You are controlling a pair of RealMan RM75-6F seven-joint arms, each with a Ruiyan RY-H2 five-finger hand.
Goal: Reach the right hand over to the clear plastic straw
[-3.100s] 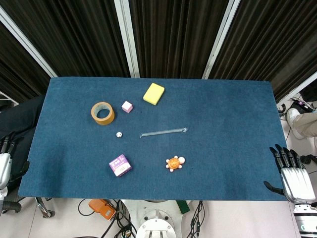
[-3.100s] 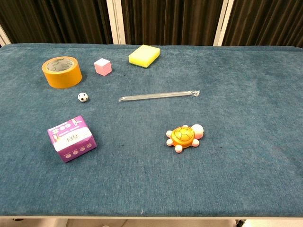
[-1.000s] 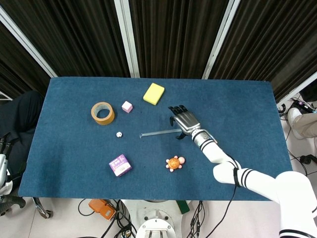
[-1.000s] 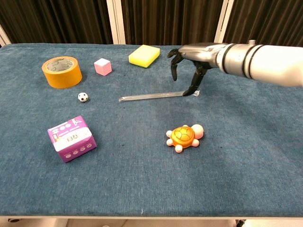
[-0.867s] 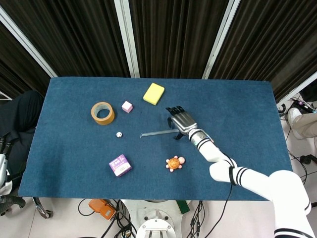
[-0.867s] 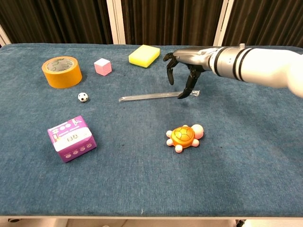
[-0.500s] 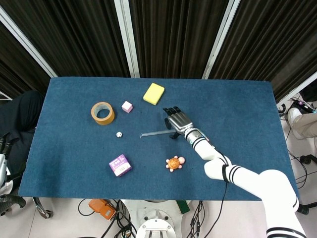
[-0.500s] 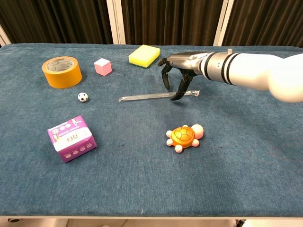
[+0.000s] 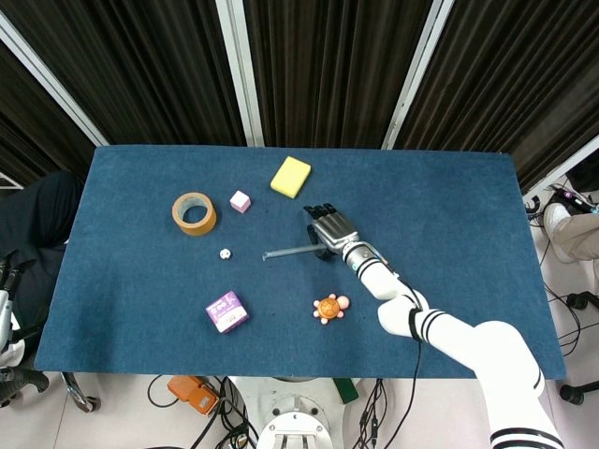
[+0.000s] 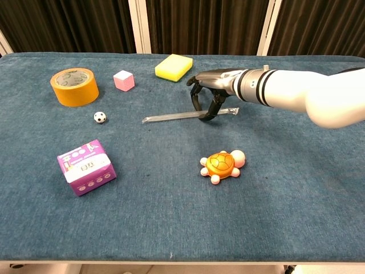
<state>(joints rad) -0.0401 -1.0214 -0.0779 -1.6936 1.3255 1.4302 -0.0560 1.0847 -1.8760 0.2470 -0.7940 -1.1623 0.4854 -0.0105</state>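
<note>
The right robot hand (image 10: pixel 206 96) is arching over the clear plastic straw (image 10: pixel 171 117) lying mid-counter, fingers spread and curled downward, already closing the fingertips around the straw.

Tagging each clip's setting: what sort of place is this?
Probably a robot lab or test bay: a blue-clothed table with odd props like tape and a toy turtle, black curtains behind, cables on the floor.

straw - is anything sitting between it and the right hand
Nothing visible does. The right hand is already over the clear plastic straw, fingers curled down around it. The yellow sponge and toy turtle lie off to either side.
</note>
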